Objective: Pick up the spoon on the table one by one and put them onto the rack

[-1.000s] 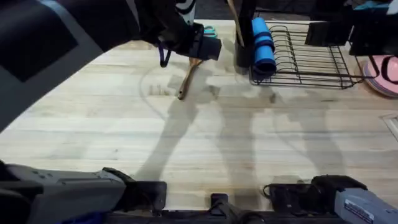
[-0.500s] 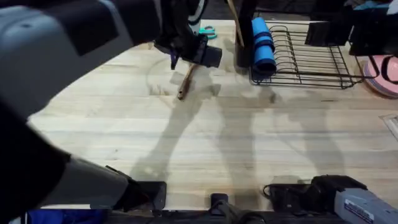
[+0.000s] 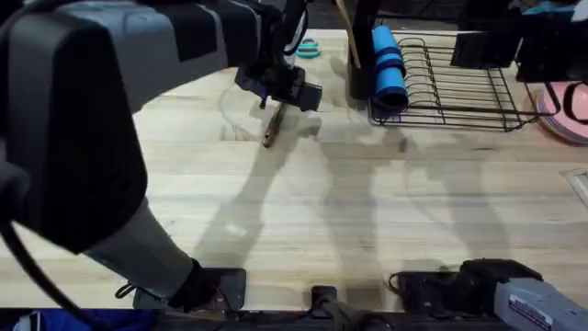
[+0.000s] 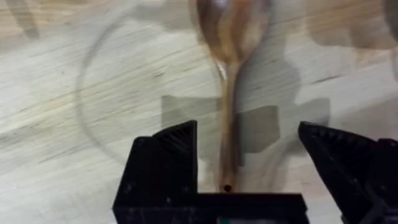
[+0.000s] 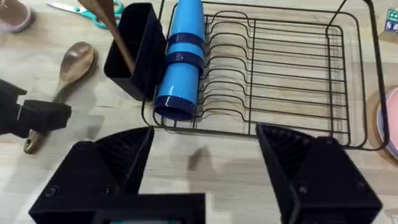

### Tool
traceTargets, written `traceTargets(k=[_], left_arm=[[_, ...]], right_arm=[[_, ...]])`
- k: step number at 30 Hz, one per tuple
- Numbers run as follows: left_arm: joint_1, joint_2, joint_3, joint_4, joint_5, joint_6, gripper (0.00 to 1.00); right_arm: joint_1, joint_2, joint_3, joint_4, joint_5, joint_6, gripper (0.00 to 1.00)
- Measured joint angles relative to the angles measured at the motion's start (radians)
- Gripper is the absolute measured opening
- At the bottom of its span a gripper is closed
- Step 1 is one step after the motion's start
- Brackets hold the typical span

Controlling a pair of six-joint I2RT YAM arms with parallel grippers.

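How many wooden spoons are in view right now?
2. One wooden spoon lies on the table between the open fingers of the left gripper; the other stands in the rack's black utensil cup, its handle end inside.

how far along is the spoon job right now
One spoon already stands in the rack's cup. The left gripper hangs open over the second spoon, fingers either side of its handle, not yet closed. That spoon lies on the table; gripping, lifting and racking remain.
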Motion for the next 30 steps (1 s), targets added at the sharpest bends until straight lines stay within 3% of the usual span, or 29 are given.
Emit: traceTargets(k=[9, 17, 30], left_arm=[[0.05, 0.049, 0.0, 0.058, 0.007, 0.0, 0.993], [0.05, 0.077, 0.0, 0.11, 0.071, 0.0, 0.994], [0.051, 0.104, 0.0, 0.125, 0.082, 0.0, 0.993]], right_arm=[[0.0, 0.0, 0.0, 0.0, 0.0, 0.0, 0.998], [0.0, 0.0, 0.0, 0.0, 0.0, 0.0, 0.998], [0.0, 0.0, 0.0, 0.0, 0.0, 0.0, 0.998]])
